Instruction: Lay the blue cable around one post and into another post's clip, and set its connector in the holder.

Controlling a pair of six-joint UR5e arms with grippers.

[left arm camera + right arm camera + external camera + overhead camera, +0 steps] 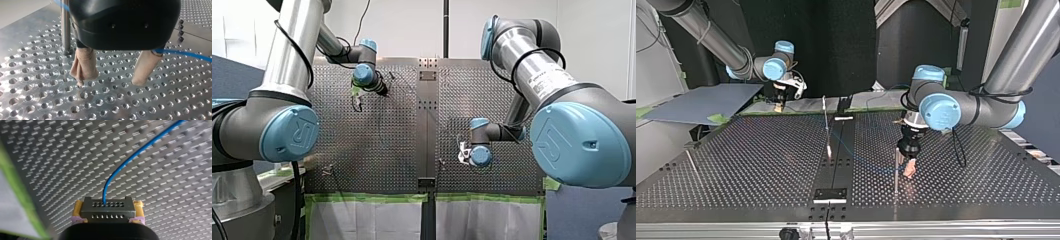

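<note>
Right wrist view shows my right gripper [108,208], its yellow pads [78,208] clamped on the dark grey perforated connector block [108,205]. The thin blue cable [130,157] leaves the block and runs off above the perforated metal table [50,157].

Routing looks to be the step in hand, as the connector is not yet in any holder. My left gripper [110,80] hangs low over the table, its beige-padded fingers [85,65] apart and empty, just beside a slim upright steel post [65,27]. The cable passes behind them, ungrasped. In the top view this post stands near, right of the middle.

Next, I judge, the right arm must carry the connector and draw the cable toward the other post's clip while the left arm stays where it is.
</note>
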